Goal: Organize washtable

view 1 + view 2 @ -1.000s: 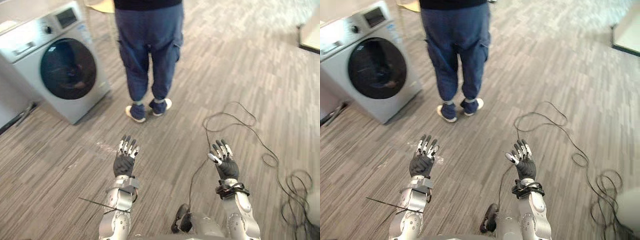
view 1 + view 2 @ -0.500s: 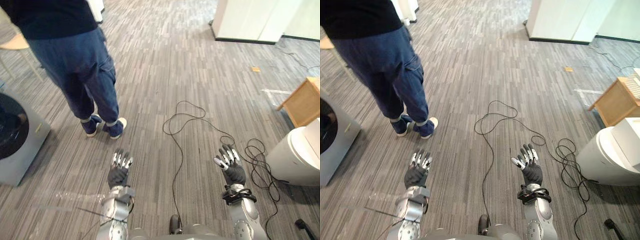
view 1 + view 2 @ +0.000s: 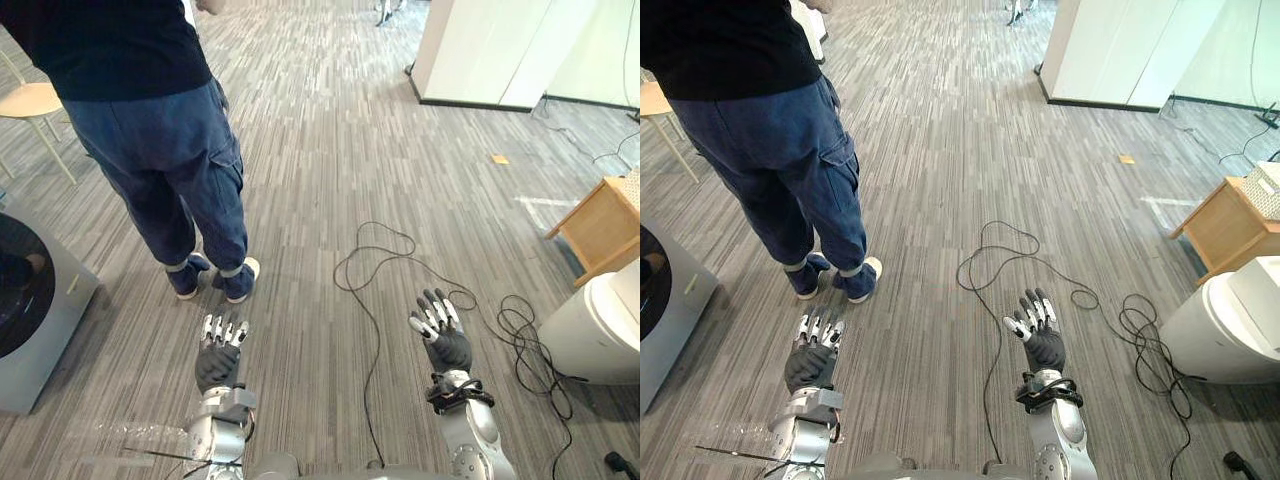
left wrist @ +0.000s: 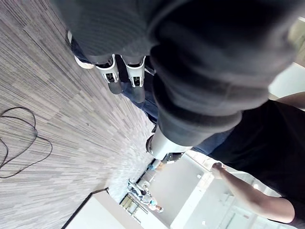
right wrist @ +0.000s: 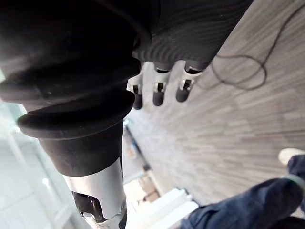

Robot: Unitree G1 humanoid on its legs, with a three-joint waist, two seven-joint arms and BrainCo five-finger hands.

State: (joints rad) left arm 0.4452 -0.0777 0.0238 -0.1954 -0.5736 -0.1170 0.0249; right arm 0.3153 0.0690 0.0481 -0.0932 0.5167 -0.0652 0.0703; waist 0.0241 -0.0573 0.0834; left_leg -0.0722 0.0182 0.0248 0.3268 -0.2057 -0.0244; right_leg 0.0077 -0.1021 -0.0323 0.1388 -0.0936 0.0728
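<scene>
Which fixture is the washtable cannot be told. Left hand (image 3: 218, 362) and right hand (image 3: 445, 340) hang over the grey plank floor (image 3: 320, 150), fingers straight and spread apart, holding nothing. A person in dark blue trousers (image 3: 170, 150) stands just beyond the left hand, with a grey front-loading washing machine (image 3: 30, 310) outboard of it. A white rounded unit (image 3: 600, 325) sits outboard of the right hand.

Grey front-loading washing machine (image 3: 40, 330), upright on the floor at the left edge, its dark round door facing the room. Low wooden stand (image 3: 603, 228) at the right edge, well apart.
</scene>
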